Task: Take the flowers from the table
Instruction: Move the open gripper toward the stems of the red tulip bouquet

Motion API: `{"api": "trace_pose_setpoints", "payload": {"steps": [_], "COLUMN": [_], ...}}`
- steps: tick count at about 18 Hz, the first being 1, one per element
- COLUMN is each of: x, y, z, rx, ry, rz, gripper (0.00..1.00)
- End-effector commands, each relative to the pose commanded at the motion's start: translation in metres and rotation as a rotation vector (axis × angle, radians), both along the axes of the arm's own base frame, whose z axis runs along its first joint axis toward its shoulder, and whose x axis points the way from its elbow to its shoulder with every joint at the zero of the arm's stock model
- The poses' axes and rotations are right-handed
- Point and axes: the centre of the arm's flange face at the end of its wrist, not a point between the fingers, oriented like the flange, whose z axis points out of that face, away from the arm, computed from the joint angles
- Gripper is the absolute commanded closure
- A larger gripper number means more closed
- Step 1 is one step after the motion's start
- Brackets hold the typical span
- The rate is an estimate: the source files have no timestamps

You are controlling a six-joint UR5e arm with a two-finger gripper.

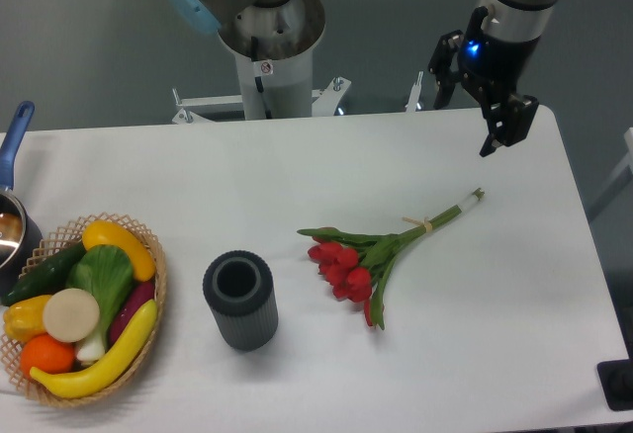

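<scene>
A bunch of flowers (368, 258), red buds on thin green stems tied with a pale band, lies flat on the smooth white table (475, 354), right of centre, stem tips pointing up-right. The black gripper (480, 107) hangs above the far right edge, apart from the stems, fingers spread and empty. A ribbed dark cylinder (240, 301) stands left of the buds; a woven basket (148, 339) of produce sits at the left edge.

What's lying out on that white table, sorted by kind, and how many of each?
Bunch of red tulip flowers with green stems: 1
Dark grey ribbed cylindrical cup: 1
Woven wicker basket of toy fruit and vegetables: 1
Metal pot with blue handle: 1
Total: 4
</scene>
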Motion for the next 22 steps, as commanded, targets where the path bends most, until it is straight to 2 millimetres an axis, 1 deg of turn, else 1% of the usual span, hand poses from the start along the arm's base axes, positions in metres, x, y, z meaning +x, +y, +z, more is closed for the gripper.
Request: {"api": "trace_pose_setpoints", "payload": {"steps": [4, 7, 10, 15, 19, 21, 22], "x": [0.001, 0.007, 0.013, 0.022, 0.025, 0.027, 0.027], "y": [-0.001, 0.002, 0.001, 0.0, 0.0, 0.0, 0.0], "z": [-0.001, 0.0, -0.007, -0.014, -0.019, -0.017, -0.019], "rx": [0.003, 0.039, 0.065, 0.152, 0.157, 0.162, 0.164], "ry": [-0.004, -0.016, 0.002, 0.03, 0.028, 0.036, 0.037], "rz": [-0.002, 0.005, 0.008, 0.043, 0.081, 0.092, 0.102], "gripper": [0.0, 0.0, 0.0, 0.0, 0.0, 0.0, 0.0]}}
